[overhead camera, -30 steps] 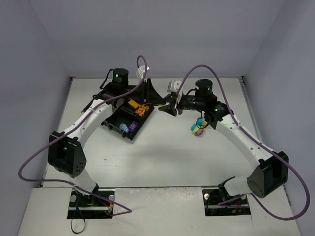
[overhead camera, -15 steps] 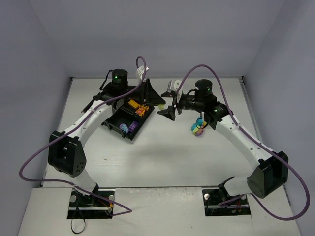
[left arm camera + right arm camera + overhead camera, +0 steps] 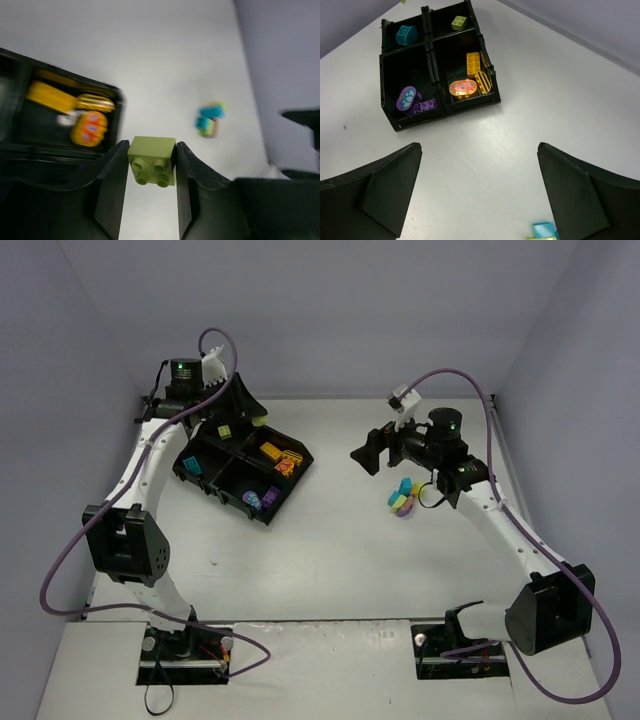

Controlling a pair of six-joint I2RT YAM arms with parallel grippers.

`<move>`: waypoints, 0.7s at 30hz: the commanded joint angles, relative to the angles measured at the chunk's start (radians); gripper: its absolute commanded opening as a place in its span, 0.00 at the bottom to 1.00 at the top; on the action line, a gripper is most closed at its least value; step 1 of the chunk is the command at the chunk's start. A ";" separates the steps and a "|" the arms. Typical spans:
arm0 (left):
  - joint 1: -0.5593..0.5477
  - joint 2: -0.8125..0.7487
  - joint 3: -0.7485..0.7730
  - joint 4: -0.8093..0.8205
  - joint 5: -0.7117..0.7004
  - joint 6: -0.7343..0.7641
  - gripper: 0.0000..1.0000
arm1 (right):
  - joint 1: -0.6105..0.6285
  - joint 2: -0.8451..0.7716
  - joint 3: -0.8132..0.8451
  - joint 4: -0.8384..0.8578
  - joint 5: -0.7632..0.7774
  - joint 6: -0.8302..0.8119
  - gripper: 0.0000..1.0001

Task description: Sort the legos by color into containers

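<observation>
So far sorted: legos (image 3: 465,87) of four colours in the tray (image 3: 445,114) ahead of my right gripper (image 3: 478,150), whose jaws are wide and empty.
Left gripper (image 3: 151,150): clamps a lime brick (image 3: 152,161).
Remaining: pile (image 3: 402,500) just behind my right gripper.

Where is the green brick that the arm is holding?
In the left wrist view, the green brick is pinched in the left gripper, held in the air beside the tray corner that holds the orange bricks.
</observation>
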 commanded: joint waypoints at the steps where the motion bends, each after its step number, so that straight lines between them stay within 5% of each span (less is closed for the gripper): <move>1: 0.010 0.029 0.108 -0.112 -0.387 0.179 0.00 | -0.021 -0.056 -0.015 0.043 0.060 0.180 0.97; 8: 0.046 0.203 0.210 -0.088 -0.653 0.218 0.00 | -0.038 -0.100 -0.073 -0.003 0.276 0.309 1.00; 17: 0.063 0.348 0.335 -0.088 -0.730 0.233 0.00 | -0.074 -0.160 -0.135 -0.074 0.384 0.324 1.00; 21: 0.063 0.391 0.369 -0.092 -0.731 0.238 0.28 | -0.090 -0.156 -0.144 -0.103 0.436 0.358 0.99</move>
